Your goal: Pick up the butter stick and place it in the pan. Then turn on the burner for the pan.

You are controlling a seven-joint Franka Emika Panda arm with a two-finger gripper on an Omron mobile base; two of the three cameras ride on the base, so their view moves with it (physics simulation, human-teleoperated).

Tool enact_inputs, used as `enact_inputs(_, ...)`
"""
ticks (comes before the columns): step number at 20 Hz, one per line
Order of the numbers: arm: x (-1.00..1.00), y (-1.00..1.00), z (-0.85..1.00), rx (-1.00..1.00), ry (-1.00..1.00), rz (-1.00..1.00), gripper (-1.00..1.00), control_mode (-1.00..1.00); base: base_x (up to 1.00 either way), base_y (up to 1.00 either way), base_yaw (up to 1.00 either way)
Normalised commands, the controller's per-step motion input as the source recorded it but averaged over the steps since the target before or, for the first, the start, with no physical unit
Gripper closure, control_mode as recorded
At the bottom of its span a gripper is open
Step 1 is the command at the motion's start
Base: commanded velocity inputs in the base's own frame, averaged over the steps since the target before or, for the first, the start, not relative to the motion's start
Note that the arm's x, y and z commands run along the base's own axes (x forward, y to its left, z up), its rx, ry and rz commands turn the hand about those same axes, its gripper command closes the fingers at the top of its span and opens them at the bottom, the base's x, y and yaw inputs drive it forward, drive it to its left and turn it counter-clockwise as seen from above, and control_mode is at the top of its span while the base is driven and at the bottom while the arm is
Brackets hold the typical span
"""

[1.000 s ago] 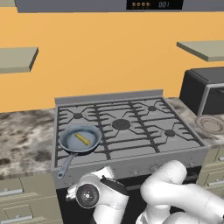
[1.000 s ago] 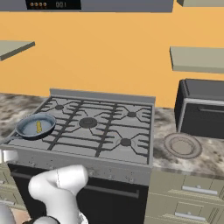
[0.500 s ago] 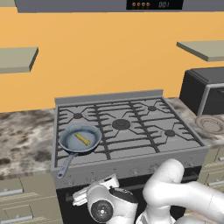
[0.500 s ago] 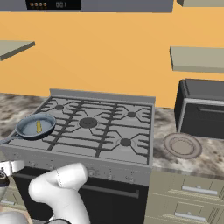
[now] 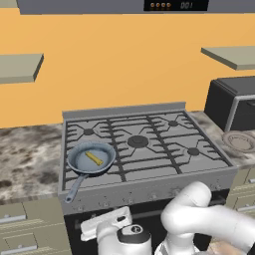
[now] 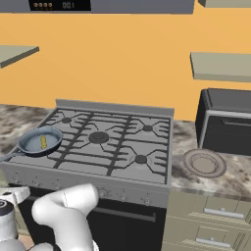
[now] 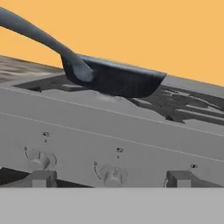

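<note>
The grey-blue pan rests on the stove's front-left burner, its thin handle reaching over the front edge. The yellow butter stick lies inside the pan, and the butter stick shows there from the right side too. My gripper is open and empty, held low before the stove's front panel, just below the pan. From the hand, the pan appears side-on above the panel. Two control knobs sit close ahead of the fingertips.
The gas stove has dark grates over several burners. A round ribbed plate lies on the right counter beside a black microwave. Marbled counter runs left of the stove, with drawers below.
My hand has sunk lower in front of the stove and turned toward its front panel. Pan and butter stick have stayed put.
</note>
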Motion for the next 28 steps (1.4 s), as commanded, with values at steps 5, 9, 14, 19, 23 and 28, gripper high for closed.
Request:
enact_inputs(5,0.00,0.57,-0.02,0.00,-0.23,-0.14,-1.00,-1.00,0.00,0.00,0.00)
enact_inputs(9,0.00,0.55,-0.11,0.01,-0.18,-0.13,-1.00,-1.00,0.00,0.00,0.00)
enact_inputs(14,0.00,0.31,-0.19,0.05,-0.09,-0.07,-1.00,-1.00,0.00,0.00,0.00)
enact_inputs(19,0.00,0.01,-0.15,0.05,-0.07,0.00,-1.00,-1.00,0.00,0.00,0.00)
enact_inputs(23,0.00,-0.05,0.00,0.06,-0.03,0.00,-1.00,-1.00,0.00,0.00,0.00)
enact_inputs(28,0.00,-0.10,0.00,0.05,0.00,0.00,-1.00,-1.00,0.00,0.00,0.00)
